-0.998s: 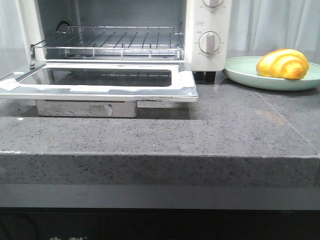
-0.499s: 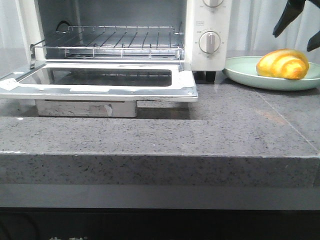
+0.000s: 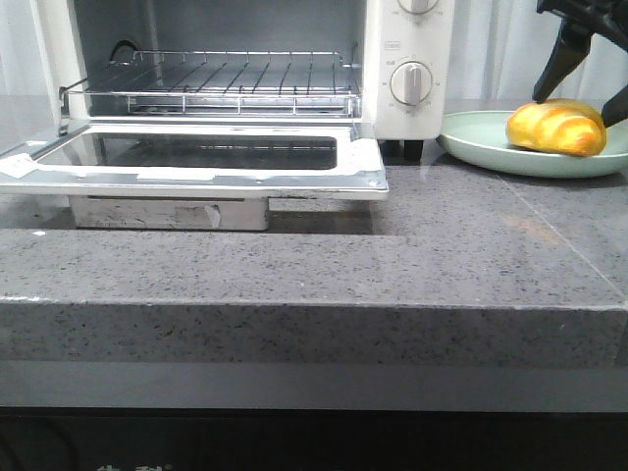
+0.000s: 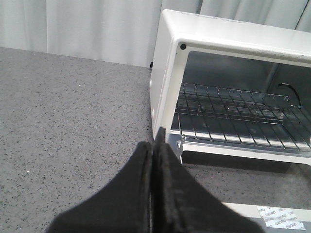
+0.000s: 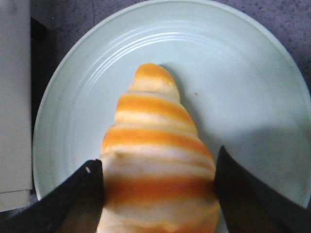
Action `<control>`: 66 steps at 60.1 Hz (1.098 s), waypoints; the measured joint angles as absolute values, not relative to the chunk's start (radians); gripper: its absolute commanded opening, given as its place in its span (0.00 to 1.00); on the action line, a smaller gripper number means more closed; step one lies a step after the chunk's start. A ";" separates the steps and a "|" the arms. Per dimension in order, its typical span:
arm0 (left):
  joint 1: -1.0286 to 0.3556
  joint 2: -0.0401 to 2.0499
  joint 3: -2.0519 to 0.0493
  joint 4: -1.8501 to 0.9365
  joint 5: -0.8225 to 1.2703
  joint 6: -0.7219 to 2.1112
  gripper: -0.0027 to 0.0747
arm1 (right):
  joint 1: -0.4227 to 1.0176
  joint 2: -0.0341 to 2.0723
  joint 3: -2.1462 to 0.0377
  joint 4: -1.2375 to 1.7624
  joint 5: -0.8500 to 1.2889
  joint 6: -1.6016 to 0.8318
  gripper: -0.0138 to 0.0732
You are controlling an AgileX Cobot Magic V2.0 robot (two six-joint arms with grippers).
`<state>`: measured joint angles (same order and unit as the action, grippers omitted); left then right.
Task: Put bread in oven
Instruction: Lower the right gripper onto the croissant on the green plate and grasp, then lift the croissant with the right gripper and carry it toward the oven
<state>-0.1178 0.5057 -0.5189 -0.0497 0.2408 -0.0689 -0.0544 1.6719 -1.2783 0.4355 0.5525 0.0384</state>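
Item 1, the bread: a glossy yellow bun with pale stripes, lying on the pale green plate to the right of the oven, on our right side. In the right wrist view the bread fills the gap between two dark fingers.

Item 2, the right hand: a second ago we saw no hand over the plate; half a second ago it hung above the bread; now it has come down so that its fingers straddle the bun, one on each flank. It is spread wide and not closed. Whether the fingers already touch the crust we cannot tell. We judge the reach is done and the closing grasp comes next. The bread itself looks slightly shifted on the plate since the earlier pictures.

Item 3, the oven: white, door lowered flat toward us, wire rack bare. It stands unchanged and ready to receive.

Item 4, the left hand: fingers pressed together, holding nothing, stationed beside the oven's left wall.

Item 5, the surface: speckled dark grey stone with a stepped front edge, carrying oven and plate.

Item 6, the room: pale curtains behind the surface.
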 measured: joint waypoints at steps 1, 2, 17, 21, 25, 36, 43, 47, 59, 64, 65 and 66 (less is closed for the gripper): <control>-0.118 0.506 -0.519 -0.050 0.241 -0.069 0.01 | -0.054 1.674 -1.278 0.435 0.552 0.038 0.66; -0.118 0.506 -0.519 -0.050 0.241 -0.069 0.01 | -0.054 1.673 -1.279 0.435 0.555 0.038 0.64; -0.118 0.506 -0.519 -0.050 0.241 -0.069 0.01 | -0.054 1.675 -1.283 0.435 0.557 0.039 0.33; -0.118 0.506 -0.519 -0.050 0.241 -0.069 0.01 | -0.054 1.677 -1.283 0.435 0.557 0.039 0.31; -0.118 0.506 -0.519 -0.050 0.241 -0.069 0.01 | -0.054 1.677 -1.283 0.435 0.557 0.039 0.31; -0.118 0.506 -0.519 -0.050 0.241 -0.069 0.01 | -0.054 1.645 -1.283 0.429 0.557 0.039 0.31; -0.118 0.506 -0.519 -0.050 0.241 -0.069 0.01 | -0.054 1.565 -1.281 0.397 0.558 0.039 0.31; -0.118 0.506 -0.519 -0.050 0.241 -0.069 0.01 | -0.054 1.515 -1.281 0.380 0.569 0.039 0.31; -0.118 0.506 -0.519 -0.050 0.241 -0.069 0.01 | -0.054 1.349 -1.251 0.334 0.651 0.039 0.31; -0.118 0.506 -0.519 -0.050 0.241 -0.069 0.01 | -0.039 1.275 -1.206 0.330 0.664 0.039 0.31; -0.118 0.506 -0.519 -0.050 0.241 -0.069 0.01 | -0.032 1.261 -1.188 0.329 0.664 0.039 0.31; -0.118 0.506 -0.519 -0.050 0.241 -0.069 0.01 | -0.026 1.241 -1.177 0.327 0.664 0.039 0.31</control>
<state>-0.1178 0.5057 -0.5189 -0.0497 0.2408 -0.0689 -0.0265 1.2408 -1.1766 0.3272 0.6638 0.0391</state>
